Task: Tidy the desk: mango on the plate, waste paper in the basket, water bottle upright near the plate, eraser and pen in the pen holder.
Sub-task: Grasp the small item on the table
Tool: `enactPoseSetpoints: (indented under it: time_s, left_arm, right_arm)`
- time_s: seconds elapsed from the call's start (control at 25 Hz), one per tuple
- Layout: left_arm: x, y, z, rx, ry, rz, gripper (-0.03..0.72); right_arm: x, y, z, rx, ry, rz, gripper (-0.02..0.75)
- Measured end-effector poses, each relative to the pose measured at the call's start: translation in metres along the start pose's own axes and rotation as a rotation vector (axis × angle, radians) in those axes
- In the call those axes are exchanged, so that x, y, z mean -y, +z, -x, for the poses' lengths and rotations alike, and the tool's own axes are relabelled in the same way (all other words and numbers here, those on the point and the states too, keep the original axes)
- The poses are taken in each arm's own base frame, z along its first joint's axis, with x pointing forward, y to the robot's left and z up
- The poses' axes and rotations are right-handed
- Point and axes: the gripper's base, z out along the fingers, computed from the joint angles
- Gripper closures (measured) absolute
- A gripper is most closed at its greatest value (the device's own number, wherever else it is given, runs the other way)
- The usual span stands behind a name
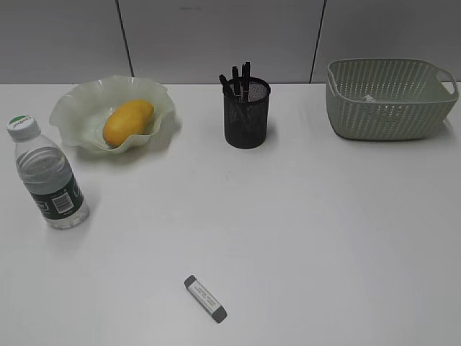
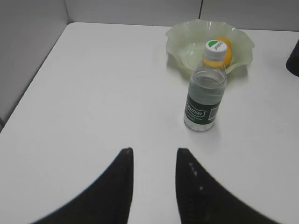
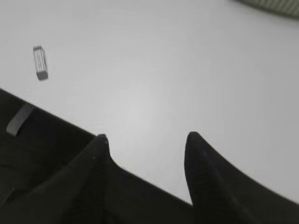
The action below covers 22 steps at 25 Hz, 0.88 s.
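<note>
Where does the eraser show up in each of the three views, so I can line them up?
Exterior view: the eraser lies low, left of centre, alone on the desk.
Left wrist view: not in it.
Right wrist view: upper left, near the desk's front edge.
Shared landmark: the basket, far right in the exterior view; likely the sliver at the top right of the right wrist view.

Grey wall panels (image 1: pixel 216 36) run across the back, split by thin dark seams (image 1: pixel 124 32). Right wrist view: a dark patch (image 3: pixel 46 158), a pale grey strip (image 3: pixel 18 120) on it.
</note>
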Motion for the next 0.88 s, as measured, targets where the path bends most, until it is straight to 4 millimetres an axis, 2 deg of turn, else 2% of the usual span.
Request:
enactPoseSetpoints:
  time_s: [0.2, 0.28, 0.44, 0.52, 0.68, 0.8, 0.88]
  left_arm:
    - [0.001, 0.000, 0.000, -0.001, -0.004, -0.007, 0.454]
    - [0.002, 0.002, 0.001, -0.017, 0.012, -0.019, 0.454]
    - [0.011, 0.023, 0.013, -0.145, 0.082, -0.072, 0.454]
    - [0.016, 0.041, 0.022, -0.231, 0.083, -0.086, 0.454]
    - [0.031, 0.096, 0.041, -0.429, 0.062, -0.162, 0.423]
    - [0.055, 0.140, 0.051, -0.537, 0.108, -0.349, 0.356]
    - [0.072, 0.163, 0.054, -0.584, 0.211, -0.459, 0.332]
  right_arm:
    - [0.000, -0.034, -0.026, 0.267, -0.019, 0.005, 0.337]
    - [0.000, -0.038, -0.030, 0.297, 0.010, 0.006, 0.339]
    - [0.002, -0.038, -0.030, 0.302, 0.059, -0.047, 0.343]
    - [0.001, -0.038, -0.030, 0.305, 0.099, -0.102, 0.343]
    - [0.001, -0.038, -0.030, 0.312, 0.182, -0.225, 0.343]
    - [0.001, -0.037, -0.030, 0.316, 0.233, -0.298, 0.344]
    - [0.000, -0.037, -0.030, 0.317, 0.249, -0.316, 0.344]
